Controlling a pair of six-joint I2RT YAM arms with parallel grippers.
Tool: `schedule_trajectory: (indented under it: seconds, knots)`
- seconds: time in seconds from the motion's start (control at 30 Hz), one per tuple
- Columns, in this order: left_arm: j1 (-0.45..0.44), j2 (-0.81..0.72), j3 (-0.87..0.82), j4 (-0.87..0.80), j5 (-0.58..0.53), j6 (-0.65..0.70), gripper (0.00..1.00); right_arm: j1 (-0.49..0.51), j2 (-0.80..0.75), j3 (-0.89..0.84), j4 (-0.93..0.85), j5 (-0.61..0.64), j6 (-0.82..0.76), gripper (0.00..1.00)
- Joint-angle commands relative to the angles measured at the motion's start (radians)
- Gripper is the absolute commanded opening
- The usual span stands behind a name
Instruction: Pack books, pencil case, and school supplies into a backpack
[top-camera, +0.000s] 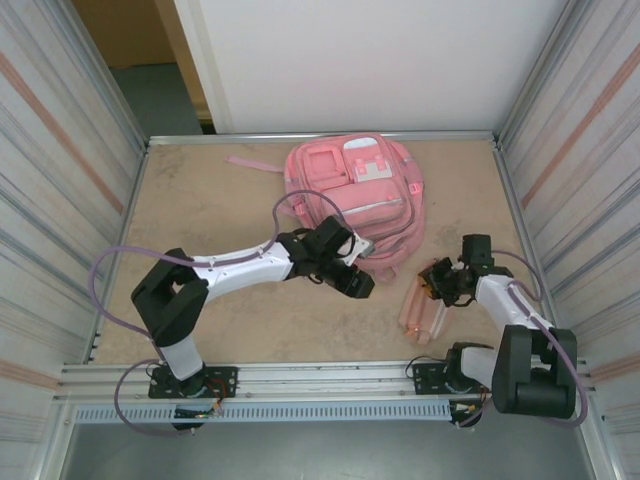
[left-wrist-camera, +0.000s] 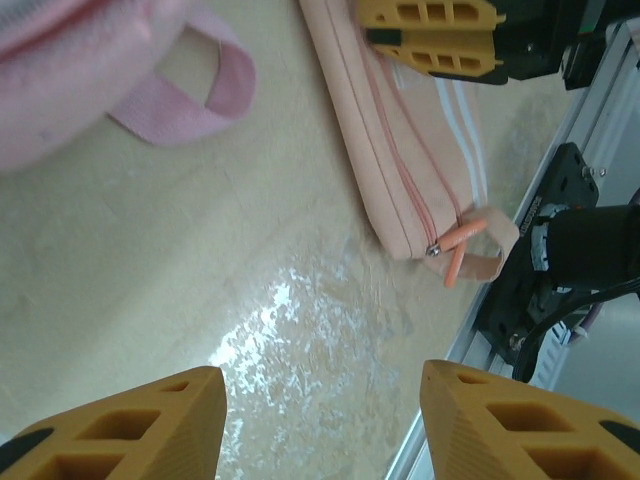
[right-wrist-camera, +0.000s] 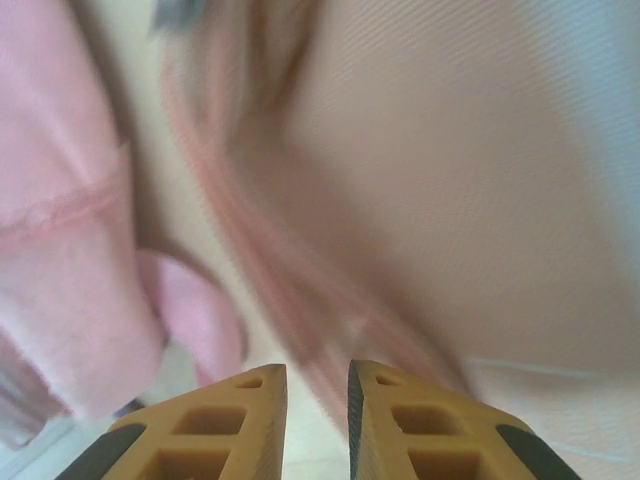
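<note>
R gripper (right-wrist-camera: 317, 410) jaws nearly shut at pink zip pouch (left-wrist-camera: 400, 130), grip can't be told; L gripper (left-wrist-camera: 322, 420) half open, empty; pouch at 5 o'clock of backpack (top-camera: 350, 195); risk: shallow edge pinch slips on lift.

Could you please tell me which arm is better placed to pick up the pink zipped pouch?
Right. The right end effector is at the far end of the pink zipped pouch, whereas the left end effector hangs open by the backpack, apart from the pouch.
</note>
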Motion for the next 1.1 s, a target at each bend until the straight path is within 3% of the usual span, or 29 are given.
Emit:
schedule_trajectory:
  seconds: [0.0,0.1,0.27,0.43,0.7,0.9,1.07]
  knots:
    - [-0.006,0.024,-0.005,0.046,0.040,-0.066,0.54,0.096,-0.010,0.004,0.081,-0.025,0.153,0.25]
    - [-0.016,0.064,0.025,0.065,0.085,-0.104,0.54,0.083,-0.035,0.070,-0.027,0.031,0.071,0.32]
    - [-0.075,0.128,0.126,0.091,0.109,-0.081,0.54,-0.098,-0.077,0.148,-0.222,0.148,-0.194,0.39]
    - [-0.084,0.251,0.185,0.126,0.131,-0.164,0.55,-0.261,-0.049,0.112,-0.203,0.061,-0.296,0.40]
    - [-0.087,0.355,0.232,0.190,0.168,-0.245,0.55,-0.283,0.088,0.052,-0.159,0.010,-0.388,0.41]
    - [-0.088,0.418,0.208,0.246,0.151,-0.281,0.54,-0.281,0.087,0.011,-0.116,-0.024,-0.405,0.38]
    - [-0.081,0.466,0.235,0.309,0.254,-0.328,0.50,-0.281,0.049,-0.017,-0.091,-0.051,-0.381,0.36]
